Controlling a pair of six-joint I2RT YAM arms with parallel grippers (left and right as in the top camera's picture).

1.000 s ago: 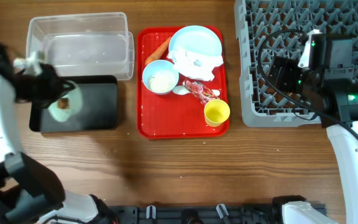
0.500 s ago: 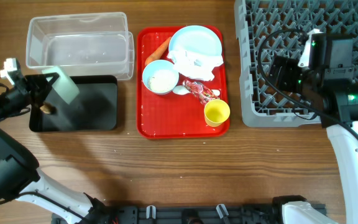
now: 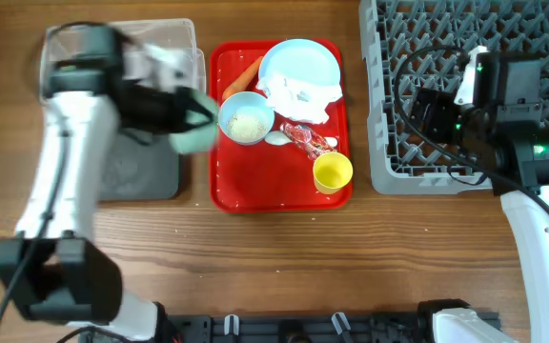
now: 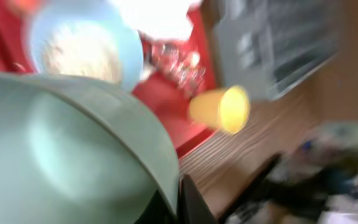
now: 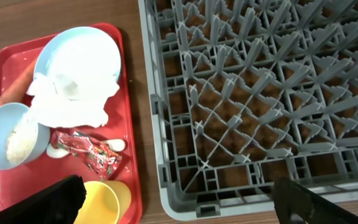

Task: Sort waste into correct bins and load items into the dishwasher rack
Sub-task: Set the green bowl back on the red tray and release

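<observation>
– Mint-green bowl: where is it, and what has it?

– The left gripper is clamped on its rim. In the wrist view one dark finger shows at the bowl's edge and the hollow fills most of the picture. It looks empty, though it is blurred. The bowl hangs over the left edge of the red tray, just at 9 o'clock of the light blue bowl. That whole arm is smeared, so I cannot tell the bowl's exact tilt.

– Which step is this?

– I judge it to be the placing of the bowl onto the red tray.

– How should it be done?

– A firm clamp matters, since a bowl pinched by its rim can swing. It should be lowered onto the tray's free front part, clear of the light blue bowl with its rice, the wrapper and the yellow cup at the tray's 5 o'clock. At the tray, it should be set down on the free red surface.

– And the other arm?

– The right gripper has its fingers wide apart with nothing in them. It hovers over the rack's side nearest the tray, about 8 o'clock. The bowl goes to the red tray, away from that gripper.
</observation>
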